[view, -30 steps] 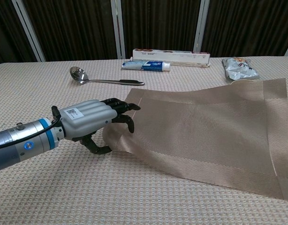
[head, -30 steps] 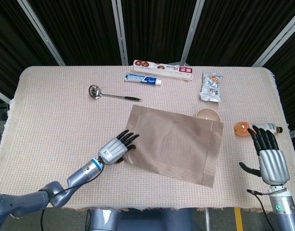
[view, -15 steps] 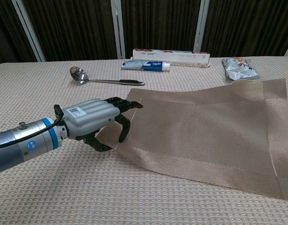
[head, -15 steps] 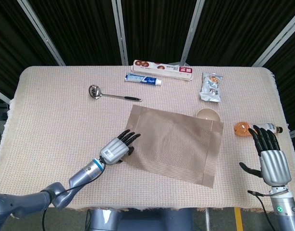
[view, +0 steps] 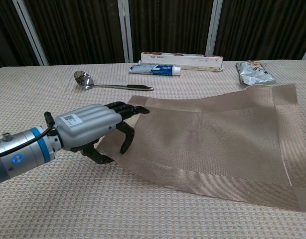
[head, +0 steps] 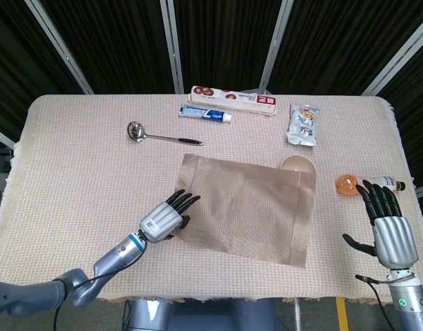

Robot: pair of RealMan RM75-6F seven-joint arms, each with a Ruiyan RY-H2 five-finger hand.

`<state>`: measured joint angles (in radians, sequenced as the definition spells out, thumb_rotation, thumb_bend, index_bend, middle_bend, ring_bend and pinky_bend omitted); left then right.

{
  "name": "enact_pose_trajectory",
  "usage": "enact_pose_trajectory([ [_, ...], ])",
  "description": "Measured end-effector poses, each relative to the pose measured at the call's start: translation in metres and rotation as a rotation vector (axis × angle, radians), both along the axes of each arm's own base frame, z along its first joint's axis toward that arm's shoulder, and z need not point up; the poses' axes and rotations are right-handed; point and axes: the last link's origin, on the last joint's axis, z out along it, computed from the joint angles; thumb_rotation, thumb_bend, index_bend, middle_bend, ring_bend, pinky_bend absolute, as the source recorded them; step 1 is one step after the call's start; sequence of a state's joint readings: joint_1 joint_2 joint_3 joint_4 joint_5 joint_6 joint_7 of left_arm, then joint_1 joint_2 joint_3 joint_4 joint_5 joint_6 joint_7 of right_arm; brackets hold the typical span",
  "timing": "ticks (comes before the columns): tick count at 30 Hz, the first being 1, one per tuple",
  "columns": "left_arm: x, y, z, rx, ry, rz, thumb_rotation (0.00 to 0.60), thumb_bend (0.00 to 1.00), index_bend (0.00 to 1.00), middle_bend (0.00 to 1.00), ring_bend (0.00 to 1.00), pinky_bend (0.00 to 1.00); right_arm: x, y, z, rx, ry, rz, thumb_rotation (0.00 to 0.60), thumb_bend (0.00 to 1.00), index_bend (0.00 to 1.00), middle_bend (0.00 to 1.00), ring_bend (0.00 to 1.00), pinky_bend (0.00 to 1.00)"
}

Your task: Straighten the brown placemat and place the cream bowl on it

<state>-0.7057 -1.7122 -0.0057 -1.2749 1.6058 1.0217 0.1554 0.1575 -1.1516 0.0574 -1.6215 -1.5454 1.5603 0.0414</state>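
Note:
The brown placemat [head: 249, 207] [view: 213, 129] lies slightly askew in the middle of the table. Its far right corner rests against the cream bowl [head: 298, 163], which stands upright behind it; in the chest view the mat hides the bowl. My left hand [head: 164, 219] [view: 88, 130] grips the mat's near left edge, fingers on top and thumb under, and that edge is lifted a little. My right hand [head: 387, 224] hovers open at the table's near right, well clear of mat and bowl, and shows only in the head view.
A steel ladle [head: 160, 135] lies left of the mat's far side. A toothpaste tube [head: 206, 113], a long box [head: 233, 101] and a snack bag [head: 303, 124] sit along the back. An orange object [head: 348, 184] and a small bottle [head: 389, 183] lie just ahead of my right hand.
My left hand has drawn back toward the near left with the mat's edge in it, sliding and turning the mat that way. The right hand has stayed put.

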Motion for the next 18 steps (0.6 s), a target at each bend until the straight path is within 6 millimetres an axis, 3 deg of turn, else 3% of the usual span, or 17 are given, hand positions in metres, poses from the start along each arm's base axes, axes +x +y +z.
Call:
enact_pose_trajectory([
  [10, -0.014, -0.050, 0.039, -0.024, 0.091, 0.092, 0.600, 0.41, 0.71, 0.00, 0.00, 0.00, 0.002, 0.002, 0.000, 0.006, -0.007, 0.010, 0.600, 0.00, 0.00, 0.00, 0.00, 0.00],
  [18, -0.042, -0.087, 0.067, -0.052, 0.230, 0.162, 0.600, 0.42, 0.71, 0.00, 0.00, 0.00, 0.003, 0.003, 0.000, 0.008, -0.007, 0.016, 0.600, 0.00, 0.00, 0.00, 0.00, 0.00],
])
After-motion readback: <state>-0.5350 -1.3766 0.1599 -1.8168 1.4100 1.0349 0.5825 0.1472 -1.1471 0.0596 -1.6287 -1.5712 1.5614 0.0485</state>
